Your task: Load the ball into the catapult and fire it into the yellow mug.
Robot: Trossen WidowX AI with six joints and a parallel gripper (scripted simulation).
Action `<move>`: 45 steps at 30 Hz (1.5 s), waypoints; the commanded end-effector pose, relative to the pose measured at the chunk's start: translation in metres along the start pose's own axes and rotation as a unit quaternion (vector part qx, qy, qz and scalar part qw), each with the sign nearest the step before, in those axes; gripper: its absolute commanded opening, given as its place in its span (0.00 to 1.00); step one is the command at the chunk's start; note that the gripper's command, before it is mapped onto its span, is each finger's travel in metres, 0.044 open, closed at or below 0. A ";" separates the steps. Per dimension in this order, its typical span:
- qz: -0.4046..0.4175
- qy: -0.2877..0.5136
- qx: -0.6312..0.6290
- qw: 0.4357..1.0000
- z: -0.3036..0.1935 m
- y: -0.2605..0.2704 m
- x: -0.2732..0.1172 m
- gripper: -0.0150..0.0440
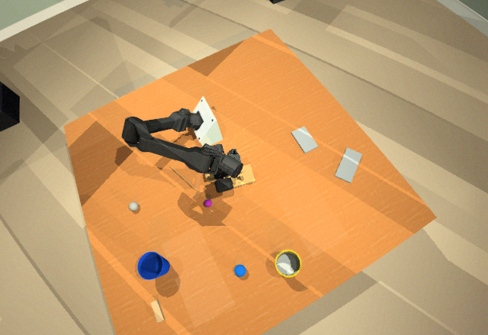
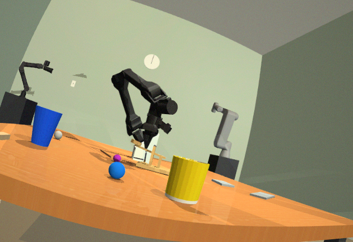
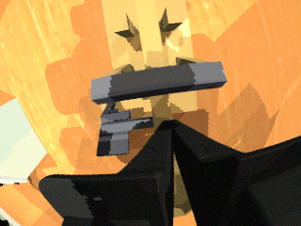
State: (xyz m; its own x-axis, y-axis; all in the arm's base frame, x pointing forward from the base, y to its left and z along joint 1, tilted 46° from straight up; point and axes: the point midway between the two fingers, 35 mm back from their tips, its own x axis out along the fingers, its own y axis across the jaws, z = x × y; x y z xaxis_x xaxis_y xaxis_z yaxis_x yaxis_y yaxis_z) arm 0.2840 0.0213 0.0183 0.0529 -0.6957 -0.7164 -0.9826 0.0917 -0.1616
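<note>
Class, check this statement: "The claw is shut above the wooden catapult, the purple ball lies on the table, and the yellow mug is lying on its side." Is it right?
Not quite: the yellow mug stands upright, as the exterior view shows. The rest is left as stated.

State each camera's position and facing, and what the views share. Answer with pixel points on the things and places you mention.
Top: high overhead, tilted, facing down on the table (image 1: 335, 220); whole arm visible.
Exterior: low beyond the table edge, facing the catapult (image 2: 152, 168) past the yellow mug (image 1: 287, 250) (image 2: 186, 179); arm in profile.
Wrist: on the arm's end, looking along the closed gripper (image 3: 169, 126); dark fingers show.
Top and exterior share the mug.
</note>
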 end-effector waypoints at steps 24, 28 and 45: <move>0.000 0.006 0.001 1.000 -0.012 0.000 0.041 0.25; -0.006 -0.003 0.000 1.000 -0.007 -0.002 0.029 0.25; 0.002 0.008 -0.006 1.000 -0.028 0.003 0.004 0.79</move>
State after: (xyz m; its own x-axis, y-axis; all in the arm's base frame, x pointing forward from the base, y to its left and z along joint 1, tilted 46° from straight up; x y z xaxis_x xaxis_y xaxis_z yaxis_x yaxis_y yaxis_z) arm 0.2774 -0.0019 0.0355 0.0560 -0.7030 -0.7089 -0.9821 0.0891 -0.1659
